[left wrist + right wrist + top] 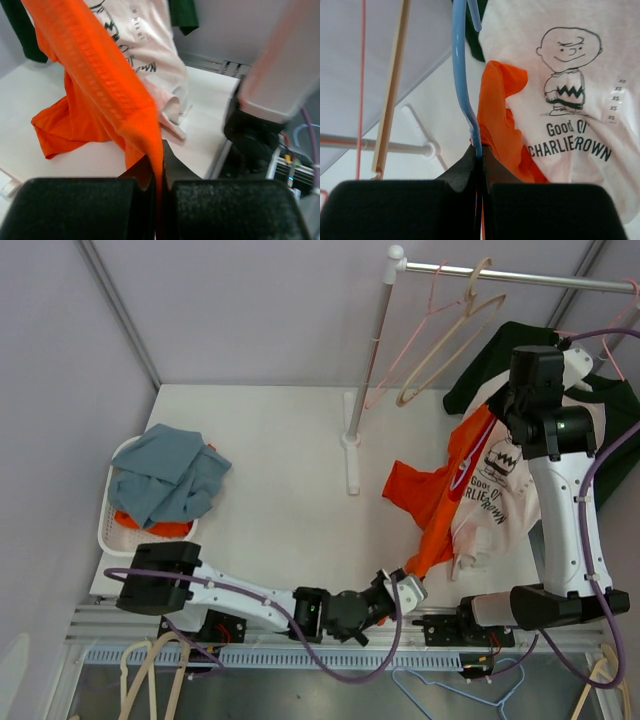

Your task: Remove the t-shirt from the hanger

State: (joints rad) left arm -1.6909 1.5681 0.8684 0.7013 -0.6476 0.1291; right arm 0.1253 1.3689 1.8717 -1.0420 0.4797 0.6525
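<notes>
The orange t-shirt (430, 495) stretches from the table's near edge up to the right. Its lower end is pinched in my left gripper (408, 585), which is shut on the fabric (100, 90) at its fingertips (159, 175). High on the right, my right gripper (500, 408) is shut on the blue hanger (461, 75), its rod running between the jaws (481, 152). The orange t-shirt (497, 110) hangs right beside that rod, bunched at the jaws. Part of the shirt lies crumpled on the table.
A white Charlie Brown shirt (500, 500) hangs beside the orange one, with a dark green garment (500, 360) behind it. The rack pole (368, 350) stands mid-table with pink and beige hangers (450, 330). A white basket (105, 520) with blue-grey clothes is far left.
</notes>
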